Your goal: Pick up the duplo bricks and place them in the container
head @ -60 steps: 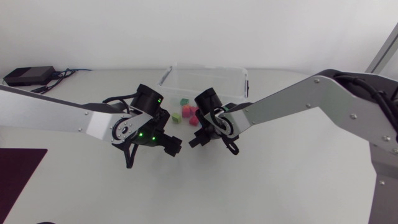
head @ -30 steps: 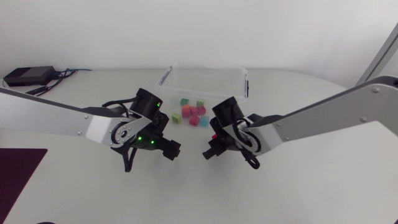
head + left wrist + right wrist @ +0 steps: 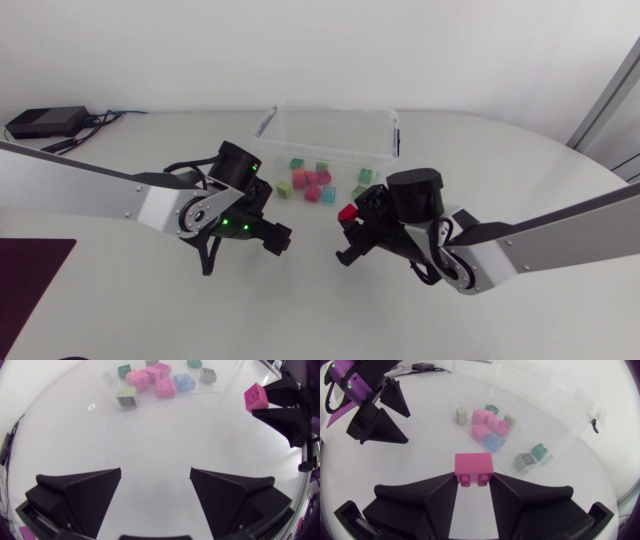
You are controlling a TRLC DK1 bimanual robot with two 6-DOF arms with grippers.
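Item: pink duplo brick [image 3: 474, 466], right of centre in the head view, pinched across two flat sides by my right gripper [image 3: 474, 480]; hard, light, smooth plastic, I judge, apt to slip from a loose hold. Clear container [image 3: 392, 135], upper centre, holds the other bricks [image 3: 312, 183]; my left gripper [image 3: 155, 471], left of centre, gapes wide, empty.

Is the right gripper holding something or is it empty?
Holding. The right gripper is shut on a pink brick, clamping it from both sides just ahead of the wrist camera.
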